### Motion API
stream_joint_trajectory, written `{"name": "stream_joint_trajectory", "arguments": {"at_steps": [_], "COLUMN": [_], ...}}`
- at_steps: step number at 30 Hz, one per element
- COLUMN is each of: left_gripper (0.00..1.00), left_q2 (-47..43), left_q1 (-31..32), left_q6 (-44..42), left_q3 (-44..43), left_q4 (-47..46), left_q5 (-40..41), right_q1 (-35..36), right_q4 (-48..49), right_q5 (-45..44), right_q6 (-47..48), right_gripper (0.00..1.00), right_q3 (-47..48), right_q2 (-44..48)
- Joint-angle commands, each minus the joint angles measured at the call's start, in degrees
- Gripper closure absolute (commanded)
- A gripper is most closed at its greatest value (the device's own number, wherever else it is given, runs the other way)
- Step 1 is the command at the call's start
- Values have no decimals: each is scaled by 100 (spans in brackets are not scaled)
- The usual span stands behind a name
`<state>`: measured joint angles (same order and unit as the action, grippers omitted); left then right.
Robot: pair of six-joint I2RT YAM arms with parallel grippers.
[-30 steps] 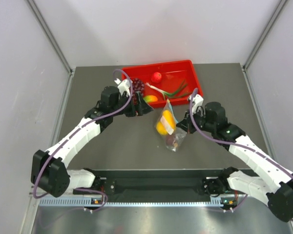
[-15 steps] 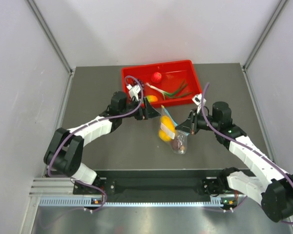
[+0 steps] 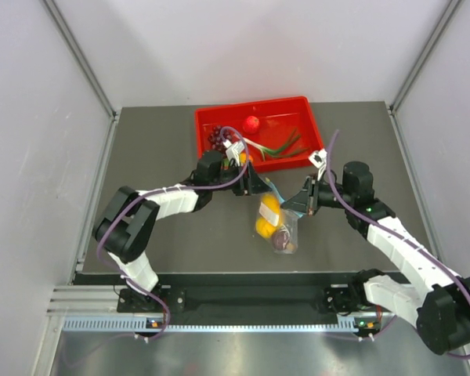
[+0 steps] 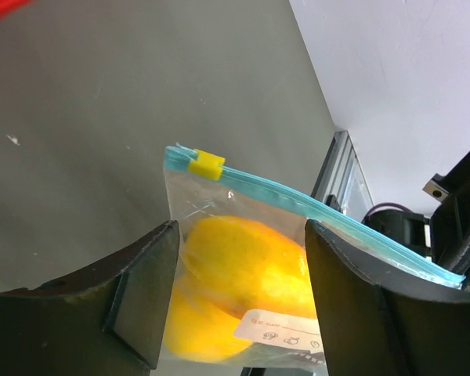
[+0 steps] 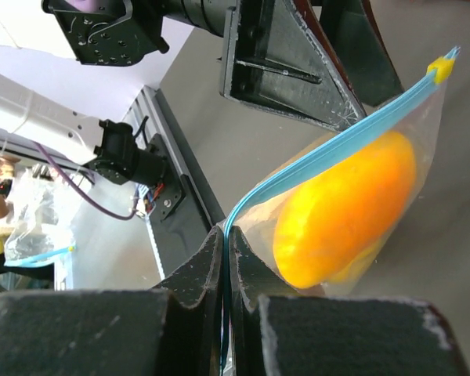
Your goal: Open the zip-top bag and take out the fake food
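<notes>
Two arms meet over the middle of the table point(image 3: 164, 141), and the zip-top bag point(image 3: 278, 223) hangs between them, nearer to you than either gripper. Through its clear plastic you can see the fake food: a maroon piece point(image 3: 282, 240) lowest, a yellow lemon point(image 3: 262, 228) above it, and an orange-yellow mango-shaped fruit point(image 3: 269, 207) nearest the zip. Whether the bag's bottom rests on the table cannot be told.

Your right gripper point(image 5: 225, 235) has its jaws pressed tight together on one end of the teal zip strip point(image 5: 337, 141), holding the bag by that edge.

Your left gripper point(image 4: 241, 235) faces it from the other side, jaws standing apart with the bag's other corner between them. From that wrist the strip's yellow slider tab point(image 4: 207, 164) sits just beyond the fingers point(image 4: 141, 298), and a white label point(image 4: 286, 329) shows low on the pouch. You cannot tell whether those fingers touch the plastic.

Farther back, beyond both grippers, a red tray point(image 3: 200, 133) holds a purple grape bunch point(image 3: 218, 139), a small red ball point(image 3: 252, 122) and some green stalks point(image 3: 280, 146).
</notes>
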<state>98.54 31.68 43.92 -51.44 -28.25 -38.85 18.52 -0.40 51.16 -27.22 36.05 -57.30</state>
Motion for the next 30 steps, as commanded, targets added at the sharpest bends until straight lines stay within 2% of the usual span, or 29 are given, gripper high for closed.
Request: {"name": "stream_joint_trajectory", "arguments": {"at_steps": [1,6,7,12,17,18,22,24,27,28,29,30], "left_gripper": [34,35,39,45,67,77,94,100,100,100,100,100], "left_q2": [-45,-318,-344,-318,-266,-239,-125,-107,-212,-274,-457,-572], "left_q1": [22,22,22,22,31,40,75,84,93,101,110,145], "left_q6": [11,20,55,590,670,705,811,820,767,715,619,278], "left_q3": [-139,125,230,529,548,530,363,319,292,284,266,153], "left_q4": [-488,-444,-488,-1129,-1350,-1358,-1473,-1455,-1342,-1237,-1088,-503], "left_q5": [-184,-114,-105,-228,-272,-290,-369,-360,-351,-334,-325,-290], "right_q1": [-164,-367,-437,-578,-604,-604,-604,-604,-604,-613,-613,-613], "right_q4": [401,480,576,700,744,744,700,508,60,-438,-669,-898], "right_q5": [219,228,237,342,360,360,369,334,159,88,18,-166], "right_q6": [-37,-151,-178,-301,-310,-301,-214,-73,436,602,961,1147], "right_gripper": [100,100,100,100,100,100,100,100,100,98,84,75], "right_q3": [77,-72,-98,-213,-256,-265,-283,-274,-169,-125,-12,68], "right_q2": [17,43,43,-18,-115,-115,-194,-220,-238,-229,-203,-185]}}
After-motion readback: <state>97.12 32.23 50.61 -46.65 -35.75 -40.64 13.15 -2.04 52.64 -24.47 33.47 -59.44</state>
